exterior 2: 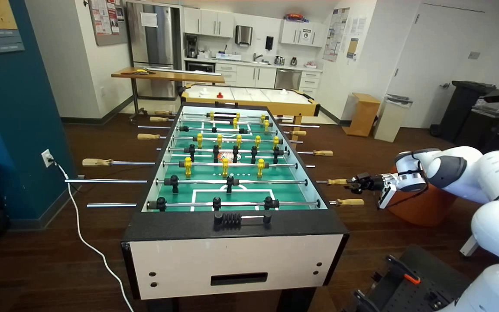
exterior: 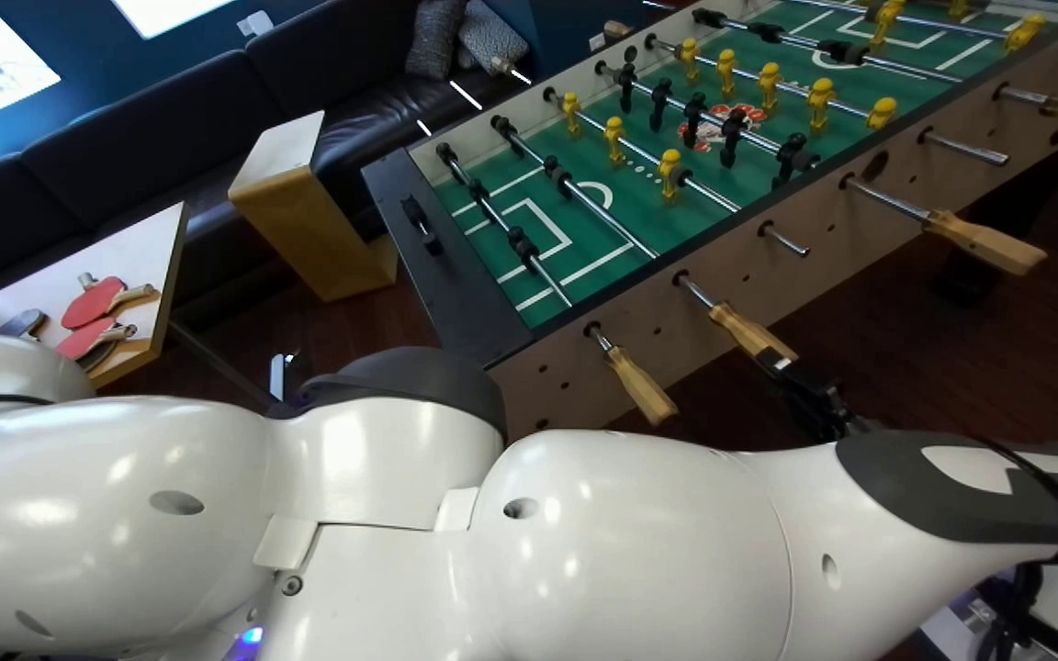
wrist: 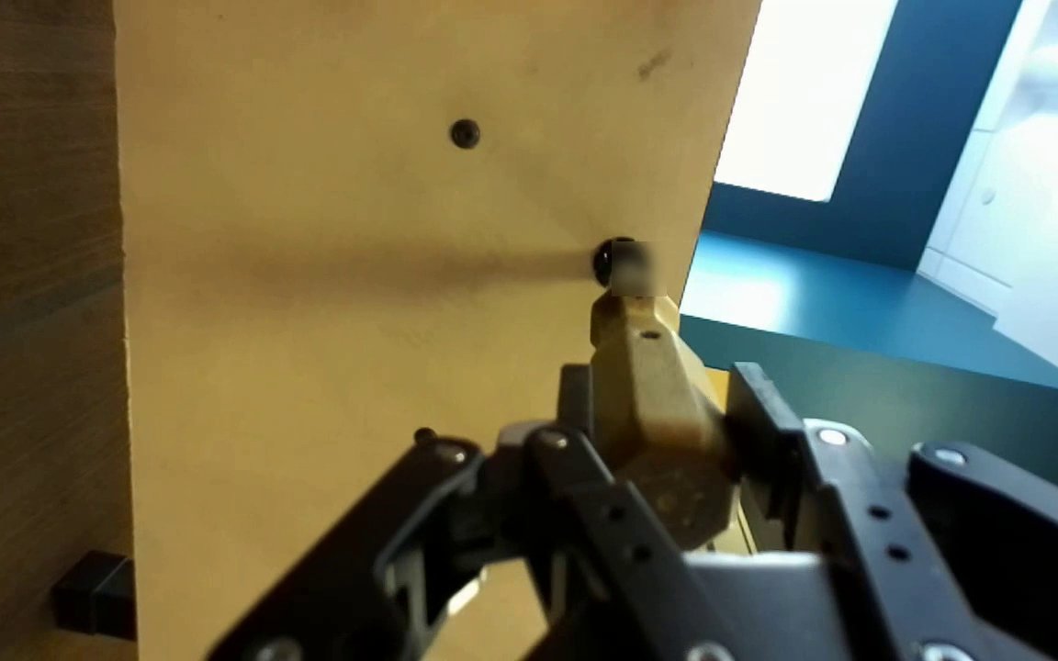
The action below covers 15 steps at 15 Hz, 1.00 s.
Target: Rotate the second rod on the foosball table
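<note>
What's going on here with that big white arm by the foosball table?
A robot arm is at the foosball table, its jaws apparently closed around the wooden handle of the second rod, counted from the goal end nearest the robot. The aim is to rotate that rod; still pictures can't show whether it's turning. The end rod's handle beside it sticks out free.

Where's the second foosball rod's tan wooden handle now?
In an exterior view, the tan wooden handle juts right from the foosball table, just beyond the end rod's tan handle; in the wrist view, between the black gripper's fingers.
</note>
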Each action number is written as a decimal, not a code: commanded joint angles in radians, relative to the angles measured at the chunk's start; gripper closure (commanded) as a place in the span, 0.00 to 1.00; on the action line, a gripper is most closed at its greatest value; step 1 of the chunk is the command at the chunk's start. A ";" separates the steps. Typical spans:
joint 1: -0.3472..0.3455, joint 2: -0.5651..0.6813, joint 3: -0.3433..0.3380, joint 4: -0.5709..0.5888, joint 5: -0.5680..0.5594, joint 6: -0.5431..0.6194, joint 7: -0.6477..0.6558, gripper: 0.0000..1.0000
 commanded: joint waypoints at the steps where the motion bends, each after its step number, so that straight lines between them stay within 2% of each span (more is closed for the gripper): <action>1: -0.002 0.000 0.009 0.027 0.004 -0.030 0.029 0.84; 4: -0.005 0.000 0.010 0.035 0.007 -0.032 0.042 0.84; 7: -0.004 0.000 0.009 0.040 0.012 -0.036 0.129 0.84; 15: 0.021 0.000 -0.001 0.089 -0.045 -0.102 0.568 0.84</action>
